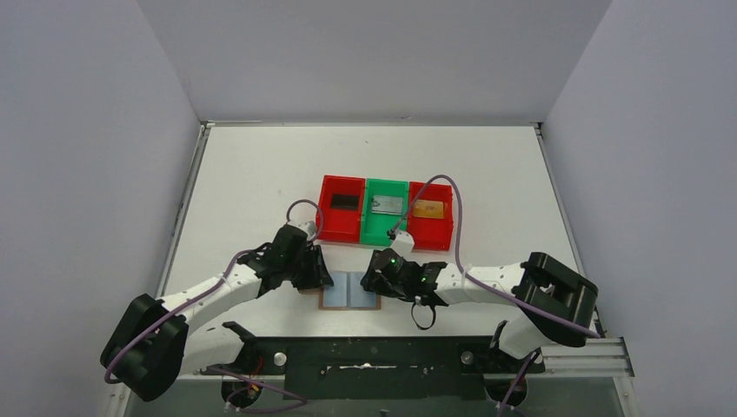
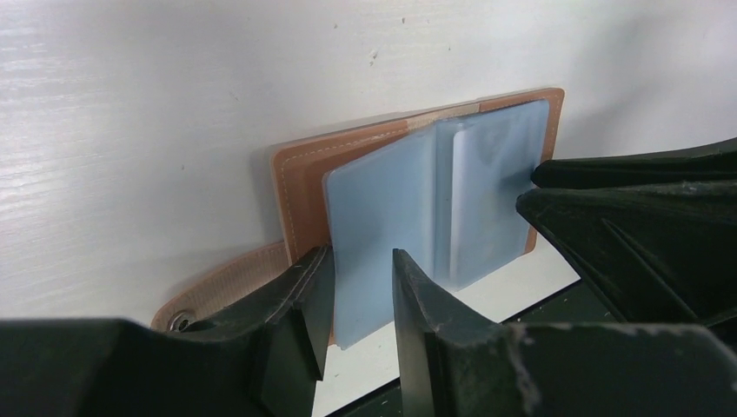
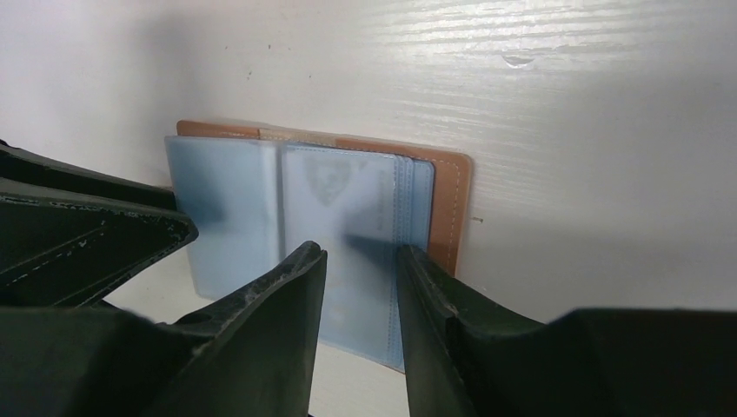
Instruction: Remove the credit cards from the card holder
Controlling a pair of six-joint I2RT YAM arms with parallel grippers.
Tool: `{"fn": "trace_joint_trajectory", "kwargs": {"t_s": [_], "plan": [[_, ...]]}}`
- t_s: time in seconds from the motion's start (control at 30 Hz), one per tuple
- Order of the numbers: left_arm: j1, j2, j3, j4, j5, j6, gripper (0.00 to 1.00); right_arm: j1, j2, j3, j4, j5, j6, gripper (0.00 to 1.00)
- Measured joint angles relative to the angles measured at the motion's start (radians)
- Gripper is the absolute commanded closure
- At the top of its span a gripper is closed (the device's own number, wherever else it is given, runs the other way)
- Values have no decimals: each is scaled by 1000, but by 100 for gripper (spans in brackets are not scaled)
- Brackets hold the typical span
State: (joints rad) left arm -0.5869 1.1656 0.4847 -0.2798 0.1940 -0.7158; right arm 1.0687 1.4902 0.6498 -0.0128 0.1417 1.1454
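At the near edge of the worktop (image 1: 261,174) the card holder (image 1: 349,291) is laid open, sleeves up. The left gripper (image 2: 358,256) and right gripper (image 3: 361,252) are held over it, jaws narrowly parted. Farther back, credit cards (image 1: 387,205) are seen in the three bins (image 1: 385,236)

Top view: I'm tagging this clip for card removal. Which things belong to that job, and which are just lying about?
In the job: card holder, lying open; black card; silver card; gold card; left gripper and right gripper, both at the holder.
Just there: left red bin, green bin, right red bin, each holding one card.
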Motion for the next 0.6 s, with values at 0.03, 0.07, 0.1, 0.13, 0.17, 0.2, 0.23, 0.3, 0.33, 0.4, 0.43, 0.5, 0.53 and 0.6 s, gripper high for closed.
{"fn": "trace_joint_trajectory", "kwargs": {"t_s": [0.03, 0.07, 0.1, 0.13, 0.17, 0.2, 0.23, 0.3, 0.33, 0.4, 0.43, 0.5, 0.53, 0.6], "plan": [[-3, 0, 0, 0, 0, -2, 74, 0, 4, 5, -1, 0, -5, 65], [-6, 0, 0, 0, 0, -5, 76, 0, 10, 13, -5, 0, -8, 65], [-9, 0, -2, 2, 0, -6, 77, 0, 18, 22, -7, 0, -11, 65], [-10, 0, -3, 4, 1, -7, 78, 0, 24, 30, -11, 0, -13, 65], [-12, 0, -5, 6, 1, -8, 79, 0, 32, 39, -15, 0, -15, 65], [-14, 0, -8, 11, 2, -10, 80, 0, 39, 47, -18, 0, -16, 65], [-16, 1, -11, 17, 5, -13, 80, 0, 44, 52, -19, 0, -19, 65], [-21, 3, -20, 29, 7, -15, 81, 0, 46, 55, -19, -3, -23, 65], [-22, 4, -24, 33, 10, -17, 81, 0, 46, 55, -19, -4, -24, 64], [-24, 6, -32, 40, 13, -21, 82, 0, 46, 55, -18, -11, -27, 64], [-25, 7, -35, 43, 13, -23, 82, 0, 46, 55, -13, -20, -31, 64], [-28, 7, -42, 48, 14, -28, 82, -1, 46, 55, 6, -41, -34, 64], [-28, 7, -45, 50, 16, -30, 82, -1, 46, 55, 21, -53, -35, 64], [-28, 7, -50, 54, 16, -34, 83, -3, 46, 55, 50, -80, -38, 64]]}}
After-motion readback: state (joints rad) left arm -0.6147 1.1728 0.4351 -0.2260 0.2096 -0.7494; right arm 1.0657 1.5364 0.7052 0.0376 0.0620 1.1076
